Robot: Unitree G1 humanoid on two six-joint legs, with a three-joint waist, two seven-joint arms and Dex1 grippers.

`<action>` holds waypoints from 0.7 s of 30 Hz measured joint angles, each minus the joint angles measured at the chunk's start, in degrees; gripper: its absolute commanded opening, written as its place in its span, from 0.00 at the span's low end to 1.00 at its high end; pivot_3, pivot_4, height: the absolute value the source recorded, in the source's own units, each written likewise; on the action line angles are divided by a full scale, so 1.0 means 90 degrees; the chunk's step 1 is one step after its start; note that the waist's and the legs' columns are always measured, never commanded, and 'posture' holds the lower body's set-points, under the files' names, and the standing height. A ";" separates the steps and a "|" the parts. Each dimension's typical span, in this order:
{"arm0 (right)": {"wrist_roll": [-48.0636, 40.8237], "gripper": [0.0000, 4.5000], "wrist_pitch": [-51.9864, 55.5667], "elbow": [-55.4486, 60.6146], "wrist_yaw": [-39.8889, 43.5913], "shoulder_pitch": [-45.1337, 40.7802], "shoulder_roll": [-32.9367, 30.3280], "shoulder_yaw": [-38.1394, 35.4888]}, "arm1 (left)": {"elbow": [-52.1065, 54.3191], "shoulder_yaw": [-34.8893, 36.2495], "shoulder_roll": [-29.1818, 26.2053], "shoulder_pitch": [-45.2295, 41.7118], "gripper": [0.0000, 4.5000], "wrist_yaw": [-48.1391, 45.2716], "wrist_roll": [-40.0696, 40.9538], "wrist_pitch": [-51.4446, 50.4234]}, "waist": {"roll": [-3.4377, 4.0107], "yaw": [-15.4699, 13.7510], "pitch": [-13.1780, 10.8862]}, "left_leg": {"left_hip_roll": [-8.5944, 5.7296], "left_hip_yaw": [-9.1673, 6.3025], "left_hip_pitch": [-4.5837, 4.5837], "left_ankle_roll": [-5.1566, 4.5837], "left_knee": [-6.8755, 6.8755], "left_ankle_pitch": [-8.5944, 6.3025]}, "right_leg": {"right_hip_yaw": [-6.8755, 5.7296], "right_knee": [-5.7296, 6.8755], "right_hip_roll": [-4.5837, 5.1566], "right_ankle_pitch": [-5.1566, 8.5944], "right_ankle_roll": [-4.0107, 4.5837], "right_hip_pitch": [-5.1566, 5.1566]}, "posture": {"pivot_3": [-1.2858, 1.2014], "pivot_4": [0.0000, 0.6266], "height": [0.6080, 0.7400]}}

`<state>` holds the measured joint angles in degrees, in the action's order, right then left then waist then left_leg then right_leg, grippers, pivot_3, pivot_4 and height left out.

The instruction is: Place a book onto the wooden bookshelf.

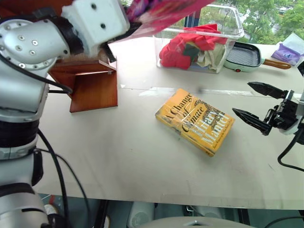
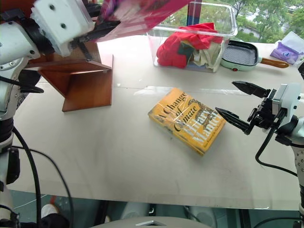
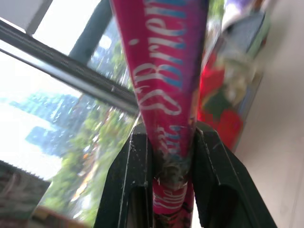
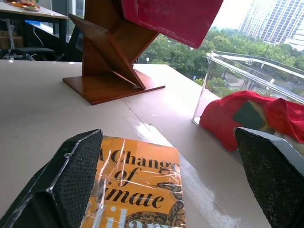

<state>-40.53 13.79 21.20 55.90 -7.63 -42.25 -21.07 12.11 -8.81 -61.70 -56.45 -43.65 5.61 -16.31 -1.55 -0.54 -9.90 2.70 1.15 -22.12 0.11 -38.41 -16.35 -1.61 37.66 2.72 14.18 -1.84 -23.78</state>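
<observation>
The pink book [image 1: 161, 12] hangs tilted in the air at the back left, just above and to the right of the wooden bookshelf [image 1: 92, 85]. My left gripper [image 3: 172, 142] is shut on the book's lower edge, one black finger on each cover. The bookshelf [image 4: 111, 57] stands on the table with slanted reddish-brown boards, and the book [image 4: 175, 19] hovers beside its top. At the table's right side my right gripper [image 1: 242, 99] is open with nothing between its fingers, a little to the right of a yellow book.
A yellow book [image 1: 194, 121] lies flat in the middle of the table. Behind it stands a clear plastic bin [image 1: 228, 19] with red cloth inside. A small green pan [image 1: 244, 56] and a purple packet [image 1: 286, 52] lie at the back right.
</observation>
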 measured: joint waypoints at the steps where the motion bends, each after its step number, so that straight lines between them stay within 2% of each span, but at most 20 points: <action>1: 0.0009 1.00 -0.0026 0.0000 -0.0006 -0.0022 0.0021 0.0020 | -0.0223 -0.0127 -0.0118 -0.0126 0.11 -0.0129 -0.0270 0.0063 | 0.0000 -0.0005 -0.0004 | 0.0000 -0.0002 -0.0005 -0.0005 0.0000 -0.0003 | -0.0004 0.0004 0.0000 0.0000 0.0000 -0.0005 | 0.52 0.24 0.80; 6: 0.0093 1.00 -0.0104 -0.0019 0.0008 -0.0097 0.0116 0.0143 | -0.0542 -0.0312 -0.0936 -0.0865 0.11 -0.1593 -0.0783 -0.0077 | 0.0003 -0.0017 -0.0010 | 0.0000 0.0006 -0.0024 -0.0013 -0.0010 -0.0008 | -0.0003 -0.0003 0.0005 0.0000 -0.0001 -0.0014 | 0.52 0.24 0.80; 13: 0.0328 1.00 -0.0590 -0.0762 0.0425 -0.0320 0.0260 0.0374 | -0.0484 -0.0671 -0.1773 -0.1226 0.11 -0.3528 -0.1271 -0.1342 | 0.0003 -0.0031 -0.0019 | 0.0001 -0.0003 -0.0036 -0.0020 -0.0020 -0.0012 | -0.0019 0.0011 0.0004 0.0001 -0.0002 -0.0020 | 0.52 0.24 0.80; 17: 0.0375 1.00 -0.0795 -0.1033 0.0577 -0.0593 0.0278 0.0410 | -0.0557 -0.0849 -0.2203 -0.1506 0.11 -0.4177 -0.1958 -0.1328 | 0.0005 -0.0005 -0.0023 | 0.0000 0.0002 -0.0037 -0.0021 -0.0028 -0.0012 | -0.0010 0.0014 0.0004 0.0001 -0.0002 -0.0023 | 0.52 0.24 0.80; 21: 0.0411 1.00 -0.0905 -0.1227 0.0679 -0.0692 0.0300 0.0435 | -0.0702 -0.0848 -0.2348 -0.1325 0.11 -0.4261 -0.2437 -0.1079 | 0.0007 0.0020 -0.0023 | 0.0001 0.0003 -0.0027 -0.0021 -0.0027 -0.0012 | -0.0003 0.0028 0.0002 0.0001 -0.0001 -0.0025 | 0.52 0.24 0.80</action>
<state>-36.83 5.64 10.15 62.01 -13.86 -39.56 -17.15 5.79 -16.44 -82.83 -68.37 -82.00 -16.32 -26.03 -1.49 -0.36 -10.11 2.71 1.18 -22.36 -0.08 -38.65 -16.46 -1.64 37.91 2.74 14.19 -1.85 -24.00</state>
